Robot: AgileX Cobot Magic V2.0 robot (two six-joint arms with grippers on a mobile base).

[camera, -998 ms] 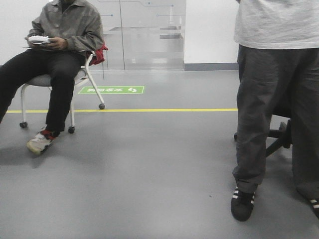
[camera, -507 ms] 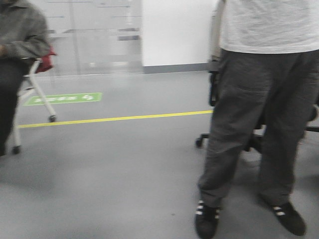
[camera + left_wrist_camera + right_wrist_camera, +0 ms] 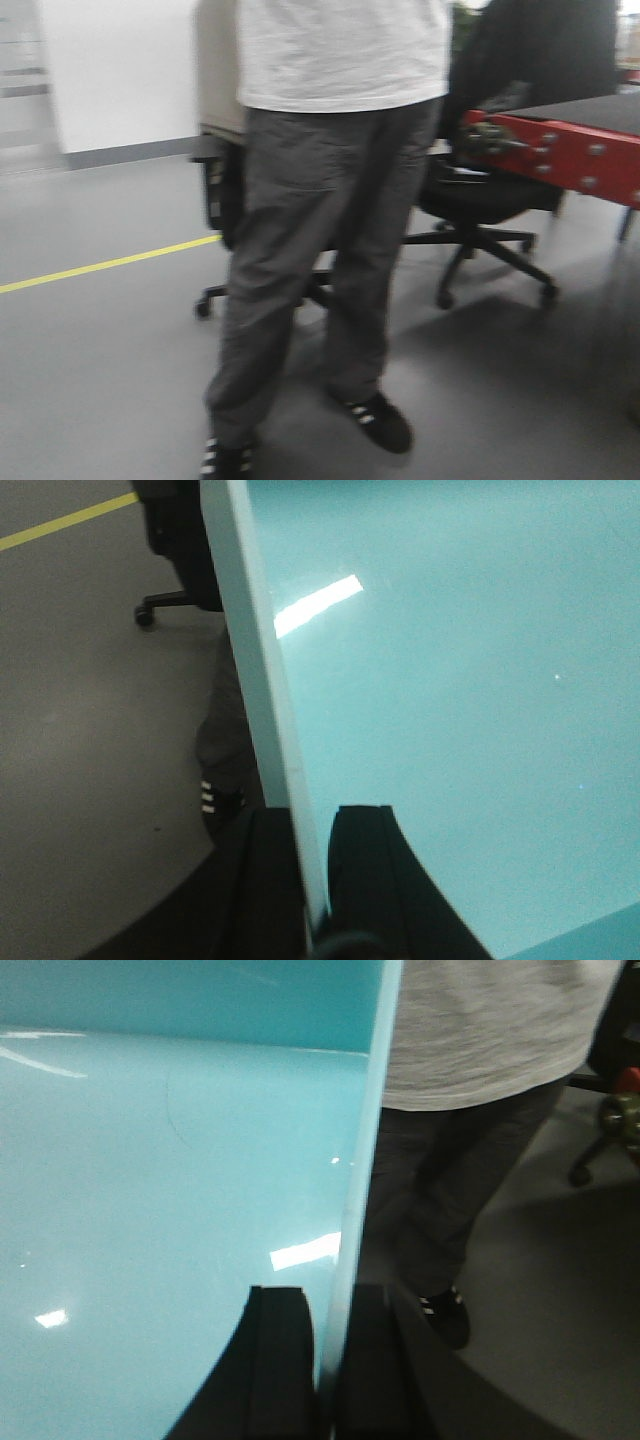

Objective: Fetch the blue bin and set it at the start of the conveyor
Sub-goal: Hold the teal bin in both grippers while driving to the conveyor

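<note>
Room: grey floor (image 3: 100, 380) crossed by a yellow line (image 3: 90, 267), with a pale wall behind; the front view is smeared with blur.
Person: a standing person (image 3: 330, 200) in a white shirt and grey trousers fills the middle of the front view, close to the robot.
Blue bin: the blue bin (image 3: 450, 680) is held off the floor between the two arms. Each wrist view is filled with its smooth aqua inside and one side wall seen edge-on.
Left hand: the left hand (image 3: 305, 820) is clamped on the bin's wall, one finger inside and one outside.
Right hand: the right hand (image 3: 325, 1295) is closed the same way on the opposite wall.
Conveyor start: the conveyor start (image 3: 560, 150) shows its red bolted frame and dark belt at the right edge of the front view, just in front of a black office chair (image 3: 490, 195).
Key relation: the belt lies ahead and to the right of the bin. The bin appears to span across the robot from hand to hand, so the right hand is the nearer one — with the person partly in the way.
Hidden: the bin is not in the front view, and its outer faces and far corners are not seen. The belt is cut off by the picture's edge — how high the bin rides against it cannot be told.
</note>
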